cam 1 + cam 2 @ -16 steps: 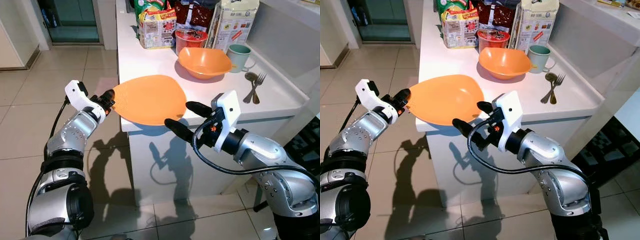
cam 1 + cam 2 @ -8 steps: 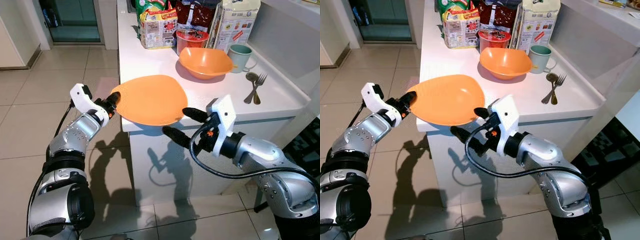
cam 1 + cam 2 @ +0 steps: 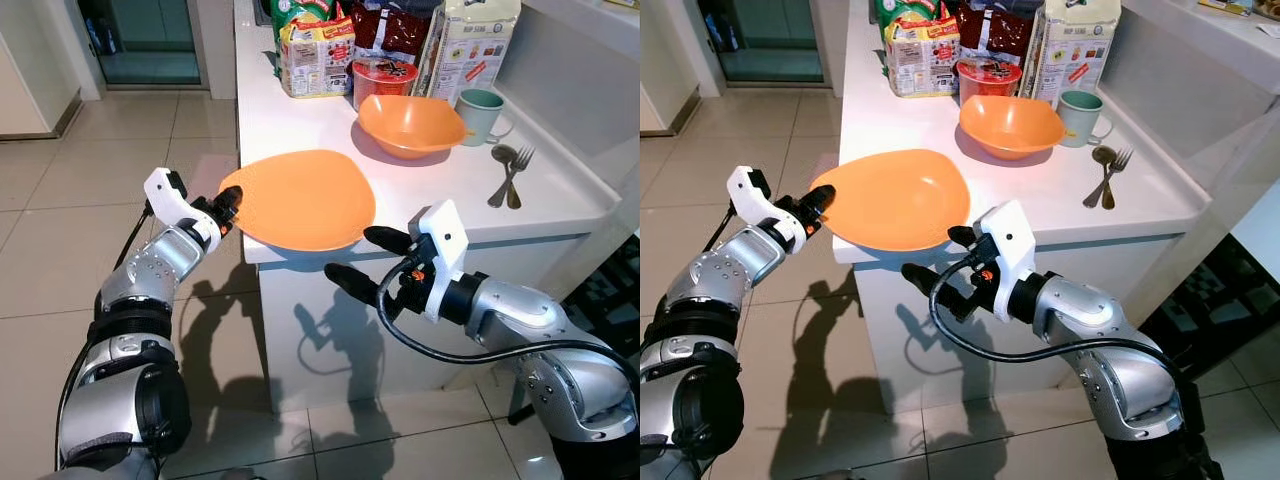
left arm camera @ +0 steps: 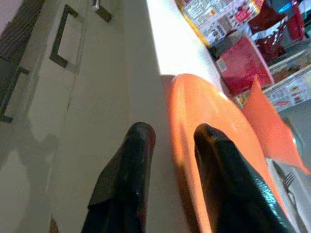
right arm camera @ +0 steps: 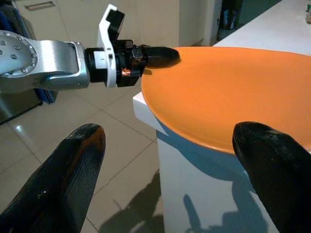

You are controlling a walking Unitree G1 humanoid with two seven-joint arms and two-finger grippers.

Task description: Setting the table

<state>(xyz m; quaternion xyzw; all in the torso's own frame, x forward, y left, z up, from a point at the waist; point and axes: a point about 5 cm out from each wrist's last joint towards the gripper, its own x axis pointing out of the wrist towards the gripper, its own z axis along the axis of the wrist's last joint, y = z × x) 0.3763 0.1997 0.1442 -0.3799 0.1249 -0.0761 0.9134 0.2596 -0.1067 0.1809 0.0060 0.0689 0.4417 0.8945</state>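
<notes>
Orange plate [image 3: 300, 197] sits at the near left corner of the white table [image 3: 560, 190], centre of the frame, overhanging the edge toward the camera. Left claw [image 3: 228, 207] is at the plate's left rim, fingers open around it: left wrist view shows one black finger [image 4: 127, 179] under the rim and the other on top, but it's not gripping the plate yet. Right claw [image 3: 365, 260] is spread wide, holding nothing, just below and in front of the plate's near edge at frame centre, fingers pointing left. Right wrist view has the plate between and beyond its two fingertips [image 5: 73, 160], no contact.

Further back on the table: orange bowl [image 3: 409, 123] upper centre, green mug [image 3: 478, 113] just right of it, fork and spoon [image 3: 508, 172] lying together at right. Food packets and a carton [image 3: 470, 40] line the top edge, with a red cup-noodle tub [image 3: 382, 78] just behind the bowl. Tiled floor [image 3: 60, 200] at left.
</notes>
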